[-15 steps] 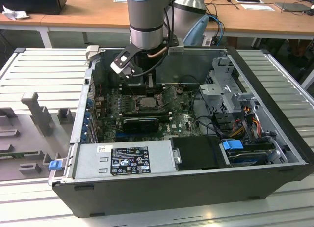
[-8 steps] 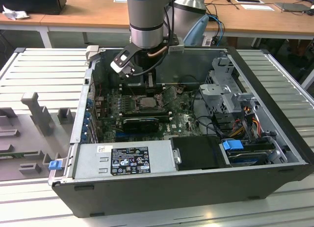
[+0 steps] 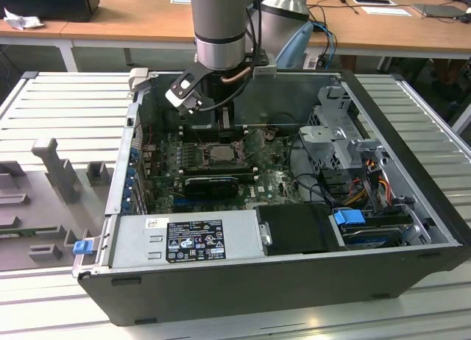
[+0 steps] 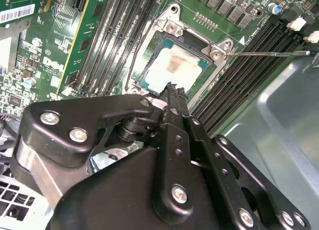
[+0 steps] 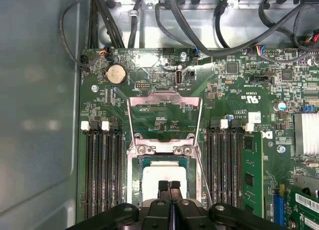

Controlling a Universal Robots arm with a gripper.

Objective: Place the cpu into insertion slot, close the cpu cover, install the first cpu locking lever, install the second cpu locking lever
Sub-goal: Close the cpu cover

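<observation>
One open computer case lies on the ribbed metal table. Nearest in the exterior view are its dark front wall, one grey power supply and two blue plastic tabs.

Behind these lies one green circuit board. The insertion slot sits in the middle of it, between two banks of long black memory slots. One green memory module stands in the bank on one side.

The single cpu lies seated in the slot with its pale metal face up. The gripper hangs just over the chip's near edge. Its two black fingers are pressed tip to tip with nothing between them. Whether the tips touch the chip cannot be told.

Past the chip, the one cpu cover is swung back off it on a hinge held by two screws, and bare board shows through its square opening. One thin metal locking lever sticks out sideways, unlatched. Beyond the cover sit one round coin cell and a bundle of black cables.

Farthest off, the arm rises in front of one wooden table.
</observation>
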